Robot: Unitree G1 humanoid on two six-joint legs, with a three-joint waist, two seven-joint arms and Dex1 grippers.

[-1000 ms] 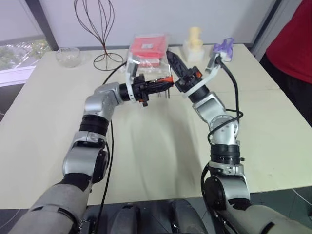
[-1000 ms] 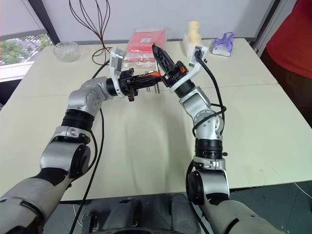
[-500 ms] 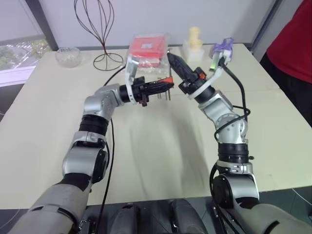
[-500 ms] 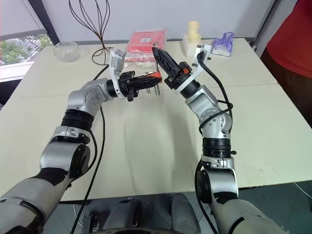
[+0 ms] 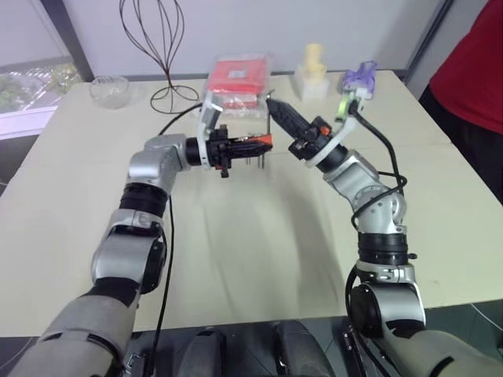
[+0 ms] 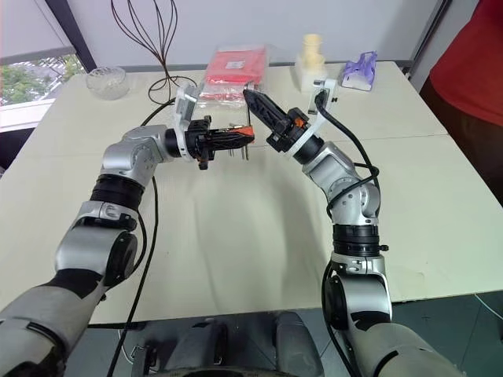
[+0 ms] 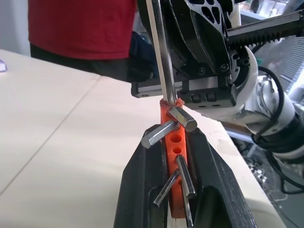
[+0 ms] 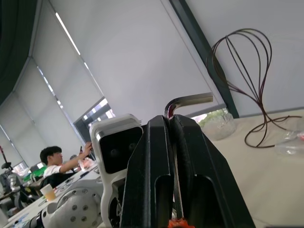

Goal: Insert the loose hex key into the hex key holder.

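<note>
My left gripper (image 5: 253,144) is shut on the hex key holder (image 7: 172,138), a small red-orange block with several short grey keys sticking out of it. It points level toward my right gripper (image 5: 273,105), held above the table's far middle. The right gripper is shut on the loose hex key (image 7: 159,52), a thin grey rod whose bent end (image 8: 190,99) rises above the closed fingers. In the left wrist view the rod's straight end comes down onto the holder's far end. Whether it sits in a hole I cannot tell.
A large red packet in clear plastic (image 5: 238,78) lies just behind the grippers. Along the far edge stand a wire stand (image 5: 157,39), a glass bowl (image 5: 108,89), a cream object (image 5: 313,67) and a purple item (image 5: 359,76). A person in red (image 5: 471,71) stands at the right.
Both wrists have turned a little and both elbows have swung outward. The two grippers stay close together, each still shut on its piece.
</note>
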